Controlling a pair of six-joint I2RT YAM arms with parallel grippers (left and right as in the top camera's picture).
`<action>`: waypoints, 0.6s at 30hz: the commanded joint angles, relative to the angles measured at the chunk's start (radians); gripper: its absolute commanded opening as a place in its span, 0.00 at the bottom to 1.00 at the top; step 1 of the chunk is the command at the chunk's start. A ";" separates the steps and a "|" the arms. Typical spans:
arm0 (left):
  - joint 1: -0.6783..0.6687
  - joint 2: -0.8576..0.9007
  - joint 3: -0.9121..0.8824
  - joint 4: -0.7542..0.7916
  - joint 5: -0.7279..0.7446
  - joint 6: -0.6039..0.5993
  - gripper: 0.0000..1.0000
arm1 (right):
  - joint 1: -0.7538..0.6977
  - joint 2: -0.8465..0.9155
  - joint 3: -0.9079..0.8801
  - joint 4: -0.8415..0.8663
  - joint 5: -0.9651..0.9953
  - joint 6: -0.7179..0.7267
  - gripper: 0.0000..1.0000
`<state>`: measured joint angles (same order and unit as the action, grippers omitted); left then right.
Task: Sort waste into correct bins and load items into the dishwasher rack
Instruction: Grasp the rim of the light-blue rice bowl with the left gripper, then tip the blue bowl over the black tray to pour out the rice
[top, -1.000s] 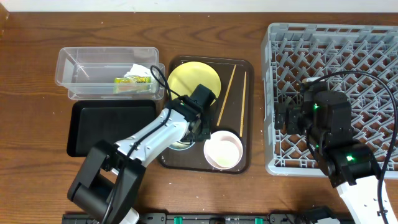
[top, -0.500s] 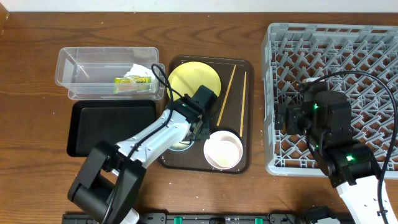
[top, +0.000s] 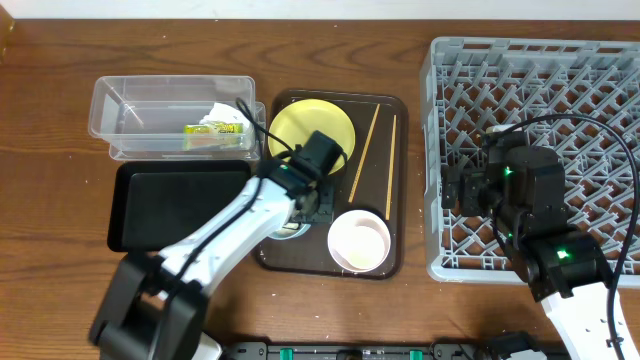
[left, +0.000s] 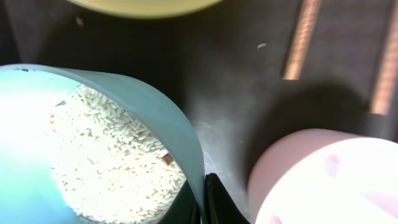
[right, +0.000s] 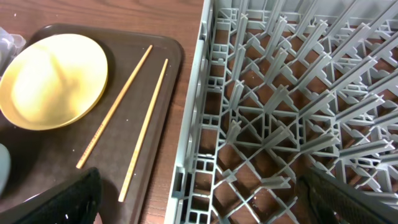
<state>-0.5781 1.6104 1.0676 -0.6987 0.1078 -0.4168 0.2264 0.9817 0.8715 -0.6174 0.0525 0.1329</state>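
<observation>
A brown wooden tabletop (top: 60, 90) seen from overhead, with the grey dishwasher rack (top: 540, 110) filling the 3 o'clock side, its peg lattice holding no dishes in the part that shows. At centre lies a dark brown serving tray (top: 396, 250). The shallow black tray (top: 170, 205) sits at 9 o'clock, touching the clear tub (top: 105, 115) at 10 o'clock.

The right hand (right: 199, 177) hangs over the rack's 9 o'clock edge, its fingers spread wide apart and holding nothing.

On the serving tray, the yellow plate (top: 300, 122) rests at 11 o'clock and the pale pink-white bowl (top: 359, 243) at 5 o'clock. The light blue bowl (left: 37, 93) sits at 7 o'clock, largely hidden under the left arm from overhead. The left hand (left: 203, 198) is clamped on that bowl's rim, one finger inside and one outside, just beside the pink-white bowl.

Two wooden chopsticks (top: 364, 155) lie side by side at 2 o'clock on the serving tray, slightly angled. Inside the clear tub, at its 3 o'clock end, are the crumpled white napkin (top: 225, 112) and, against it, the green-and-yellow wrapper (top: 215, 129). White rice grains (left: 112, 162) cover the blue bowl's floor.
</observation>
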 joint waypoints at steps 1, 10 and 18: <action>0.042 -0.085 0.029 -0.001 0.079 0.093 0.06 | -0.023 0.000 0.023 -0.003 0.000 -0.007 0.99; 0.259 -0.195 0.029 -0.065 0.282 0.208 0.06 | -0.023 0.000 0.023 -0.003 0.000 -0.007 0.99; 0.559 -0.191 0.027 -0.099 0.533 0.344 0.06 | -0.023 0.000 0.023 -0.004 0.000 -0.007 0.99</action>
<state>-0.1078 1.4258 1.0740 -0.7891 0.4755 -0.1715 0.2264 0.9817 0.8715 -0.6178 0.0525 0.1326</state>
